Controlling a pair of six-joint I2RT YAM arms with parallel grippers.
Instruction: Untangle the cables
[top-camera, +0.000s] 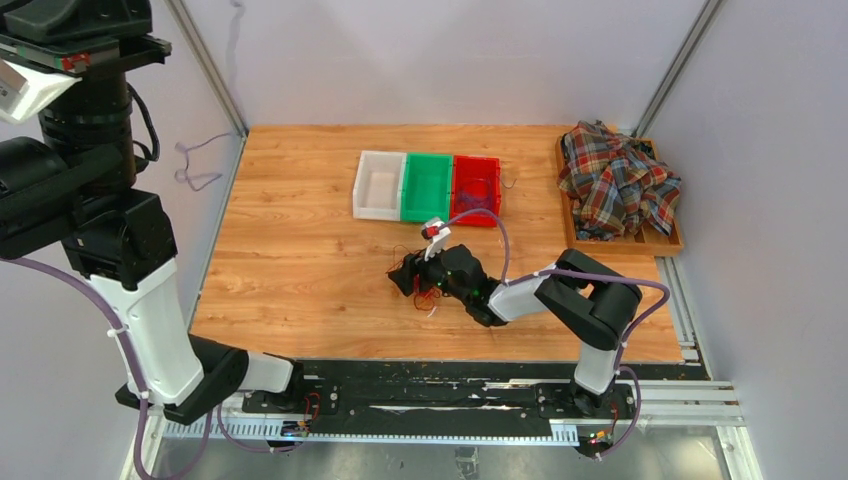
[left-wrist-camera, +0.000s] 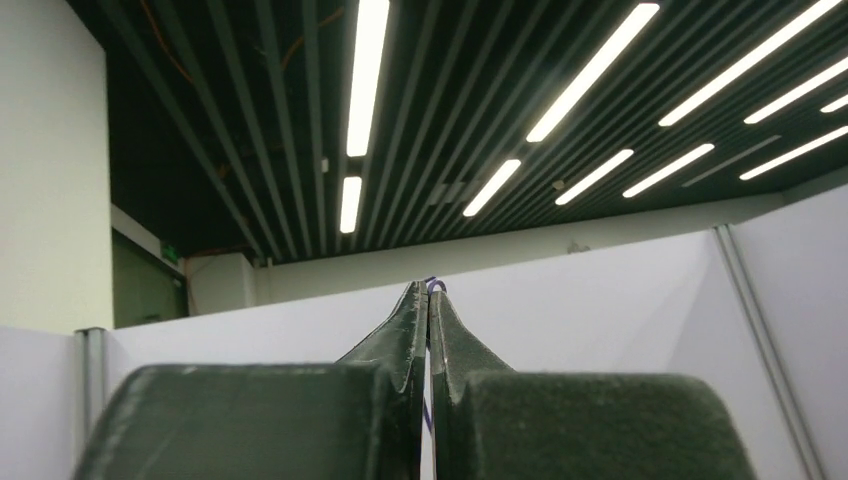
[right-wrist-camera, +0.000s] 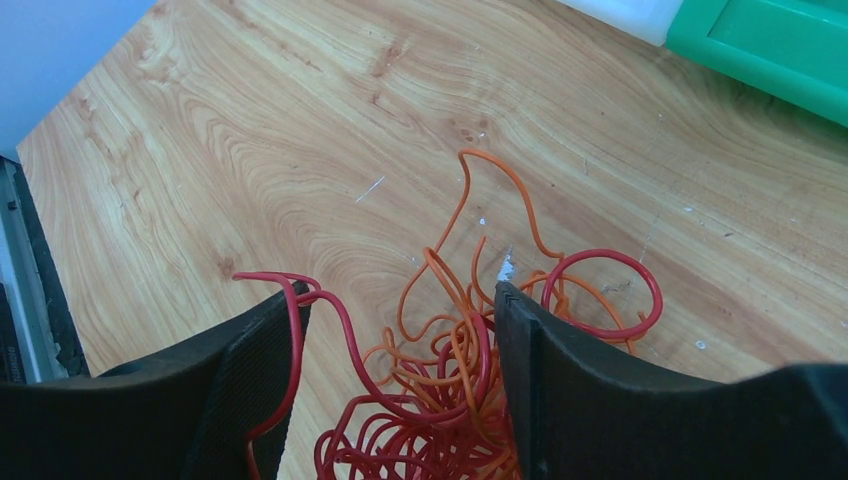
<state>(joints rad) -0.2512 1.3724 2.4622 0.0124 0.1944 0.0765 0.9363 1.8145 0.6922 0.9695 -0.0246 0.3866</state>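
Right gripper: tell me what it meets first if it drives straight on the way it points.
Jaws open, the right gripper points nearly level into the red and orange cables; their loops already lie between its fingers, so it meets those first, probably with the wooden table just beneath.

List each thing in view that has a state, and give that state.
Red and orange cables, tangled on table.
Purple cable, pinched and lifted.
Left gripper, shut on purple cable.
Right gripper, open, astride the tangle.
Plaid shirt, crumpled in tray.
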